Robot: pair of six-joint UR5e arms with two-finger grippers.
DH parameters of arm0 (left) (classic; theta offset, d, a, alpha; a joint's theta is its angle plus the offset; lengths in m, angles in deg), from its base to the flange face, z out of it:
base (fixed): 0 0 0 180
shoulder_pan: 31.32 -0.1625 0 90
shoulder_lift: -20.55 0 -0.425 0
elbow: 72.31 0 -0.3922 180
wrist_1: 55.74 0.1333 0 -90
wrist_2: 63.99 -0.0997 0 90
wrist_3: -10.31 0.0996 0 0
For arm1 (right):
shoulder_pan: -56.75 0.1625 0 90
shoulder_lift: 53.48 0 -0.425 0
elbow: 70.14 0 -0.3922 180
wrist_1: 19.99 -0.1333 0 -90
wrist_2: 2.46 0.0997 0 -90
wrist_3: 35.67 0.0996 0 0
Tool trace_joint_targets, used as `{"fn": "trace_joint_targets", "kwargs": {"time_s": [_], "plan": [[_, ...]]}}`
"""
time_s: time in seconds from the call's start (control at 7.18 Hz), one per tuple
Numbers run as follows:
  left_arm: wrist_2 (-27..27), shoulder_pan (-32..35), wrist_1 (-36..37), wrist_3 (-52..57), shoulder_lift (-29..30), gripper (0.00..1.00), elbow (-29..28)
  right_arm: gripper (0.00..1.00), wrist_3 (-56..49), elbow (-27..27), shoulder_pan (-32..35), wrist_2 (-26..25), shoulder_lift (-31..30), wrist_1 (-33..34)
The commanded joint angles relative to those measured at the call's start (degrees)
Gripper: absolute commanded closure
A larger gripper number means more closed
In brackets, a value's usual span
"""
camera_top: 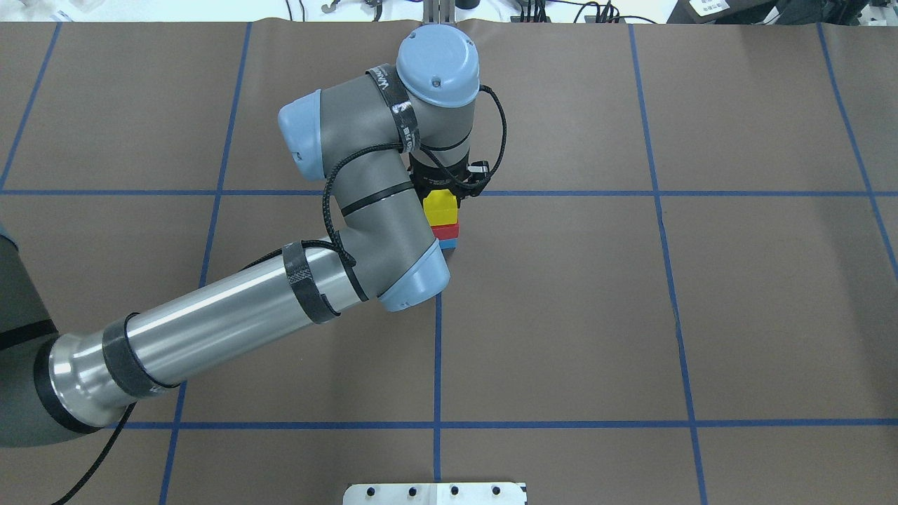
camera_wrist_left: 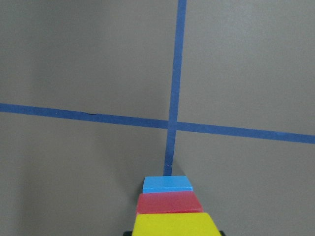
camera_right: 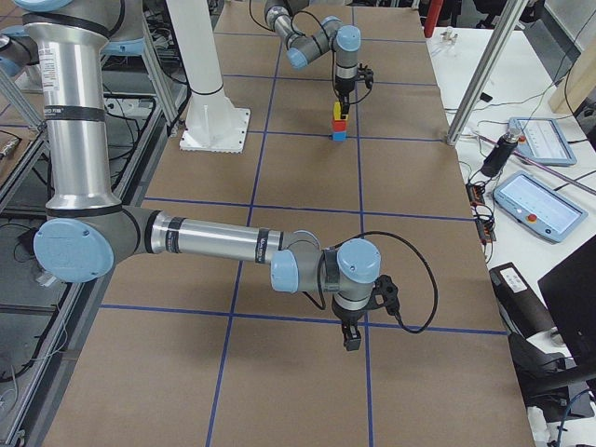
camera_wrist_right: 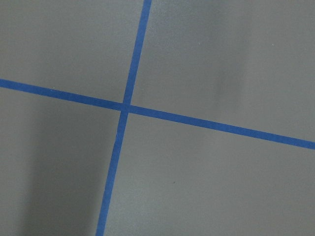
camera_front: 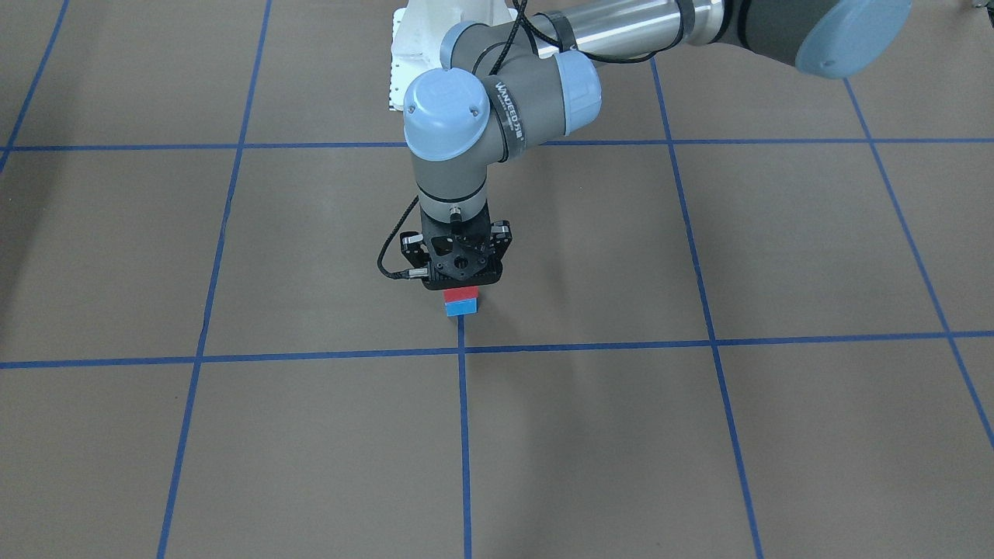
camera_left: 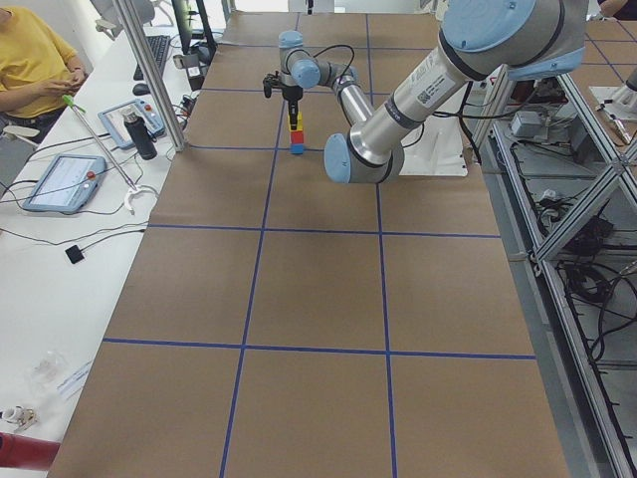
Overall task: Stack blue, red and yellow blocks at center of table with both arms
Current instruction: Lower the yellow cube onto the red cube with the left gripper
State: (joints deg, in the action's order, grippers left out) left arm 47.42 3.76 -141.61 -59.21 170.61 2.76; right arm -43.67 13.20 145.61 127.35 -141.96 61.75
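At the table's centre a blue block (camera_front: 461, 309) lies on the table with a red block (camera_front: 460, 294) on it and a yellow block (camera_top: 440, 203) on top. The stack also shows in the left wrist view, with the yellow block (camera_wrist_left: 172, 224) nearest, then the red block (camera_wrist_left: 169, 202) and the blue block (camera_wrist_left: 167, 184). My left gripper (camera_front: 461, 273) points straight down over the stack and is shut on the yellow block, which rests on the red one. My right gripper (camera_right: 351, 341) hangs low over bare table far from the stack. I cannot tell whether it is open or shut.
Blue tape lines (camera_top: 436, 365) cross the brown table in a grid. The robot's white base plate (camera_top: 435, 493) sits at the table's near edge. Beside the table is a desk with tablets (camera_right: 534, 203) and a seated person (camera_left: 30, 60).
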Motion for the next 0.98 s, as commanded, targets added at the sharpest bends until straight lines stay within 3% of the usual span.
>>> {"fn": "trace_joint_targets", "kwargs": {"time_s": [0.0,0.84], "plan": [[0.0,0.0,0.0,0.2,-0.1,0.91,0.0,0.00,0.0,0.0,0.0,0.0,0.1,0.0],[0.0,-1.1,-0.1,0.2,0.0,0.74,0.2,0.00,0.0,-0.1,0.0,0.0,0.1,0.0]]}}
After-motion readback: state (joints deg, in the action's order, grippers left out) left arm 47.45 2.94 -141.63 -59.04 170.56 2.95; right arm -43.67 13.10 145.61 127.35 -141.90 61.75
